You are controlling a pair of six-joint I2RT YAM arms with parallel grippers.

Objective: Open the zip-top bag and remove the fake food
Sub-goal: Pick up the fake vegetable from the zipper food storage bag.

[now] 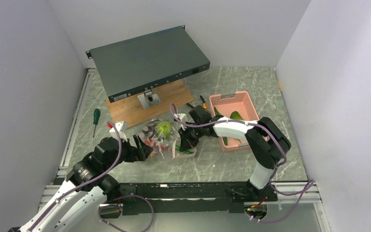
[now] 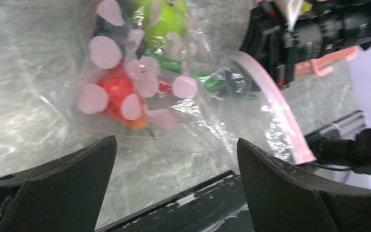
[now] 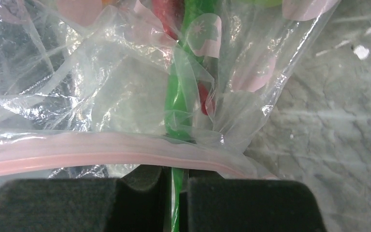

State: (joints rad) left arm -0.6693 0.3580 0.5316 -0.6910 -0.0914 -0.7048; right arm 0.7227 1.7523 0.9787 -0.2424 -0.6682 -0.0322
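Observation:
The zip-top bag lies at mid-table, clear with pink dots, holding fake food: a green apple, red pieces and dark grapes. My right gripper is at the bag's right end. In the right wrist view it is shut on a long green pod just below the pink zip strip. My left gripper is open at the bag's left side. In the left wrist view it is empty, with the bag, apple and a red piece just ahead.
A pink slotted basket with a green item inside stands right of the bag. A wooden board with a dark flat rack unit lies behind. A green-handled screwdriver lies at the left, orange-handled pliers near the basket.

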